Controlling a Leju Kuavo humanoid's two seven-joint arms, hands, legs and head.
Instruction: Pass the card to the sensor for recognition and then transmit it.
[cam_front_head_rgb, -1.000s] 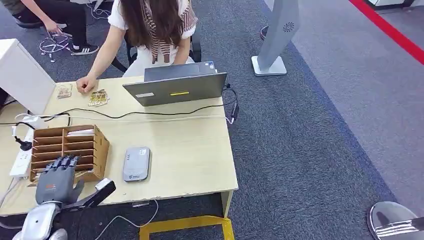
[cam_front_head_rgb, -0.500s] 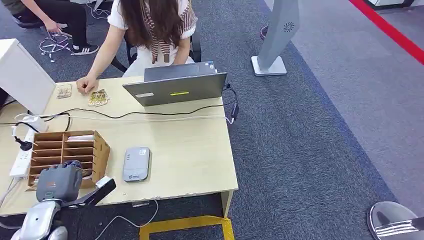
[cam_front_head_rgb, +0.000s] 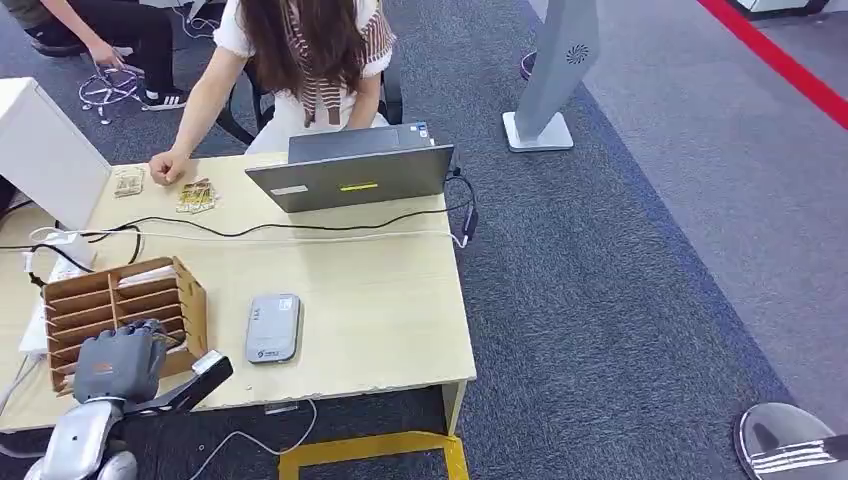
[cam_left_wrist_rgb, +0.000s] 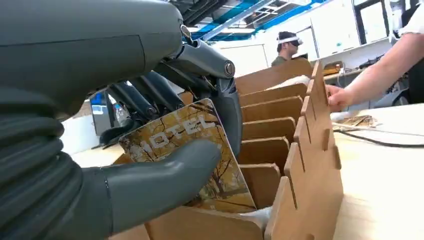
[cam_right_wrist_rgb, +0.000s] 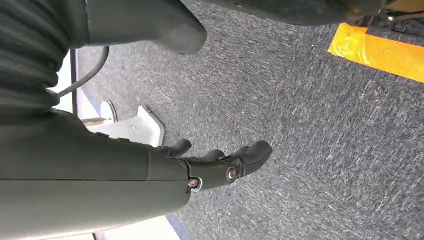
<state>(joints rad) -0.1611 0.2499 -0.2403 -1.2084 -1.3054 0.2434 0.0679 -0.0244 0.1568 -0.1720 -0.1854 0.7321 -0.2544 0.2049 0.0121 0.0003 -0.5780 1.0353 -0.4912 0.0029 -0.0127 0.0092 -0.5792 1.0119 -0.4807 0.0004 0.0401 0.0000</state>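
**Gripping a card at the wooden rack**

Gripping the card (cam_left_wrist_rgb: 187, 165), the left hand (cam_front_head_rgb: 117, 362) sits at the near end of the slotted wooden card rack (cam_front_head_rgb: 120, 315) on the pale table (cam_front_head_rgb: 370, 300). The wrist view shows the thumb (cam_left_wrist_rgb: 165, 172) pressed across the card's printed face and the darker fingers (cam_left_wrist_rgb: 150, 92) curled behind it. The card carries a yellow autumn-tree picture with "MOTEL" lettering, and its lower edge is down among the rack's front slots. From the head view, the rack sits slanted rather than square to the table edge, with a pale item lying in one of its far slots.

The right hand (cam_right_wrist_rgb: 220, 162) hangs over grey carpet, fingers loosely extended and apart, holding nothing.

Just beside the rack lies the grey card sensor (cam_front_head_rgb: 273, 327), flat on the table, apart from the hand. A white power strip (cam_front_head_rgb: 35, 330) lies on the rack's other side. Farther back, black and white cables (cam_front_head_rgb: 300, 230) run across the table in front of a grey laptop (cam_front_head_rgb: 350, 178). A seated person (cam_front_head_rgb: 305, 60) behind the laptop rests a hand (cam_front_head_rgb: 167, 167) on the table near some loose cards (cam_front_head_rgb: 197, 195). A white box (cam_front_head_rgb: 45, 150) stands at the table's far left corner.
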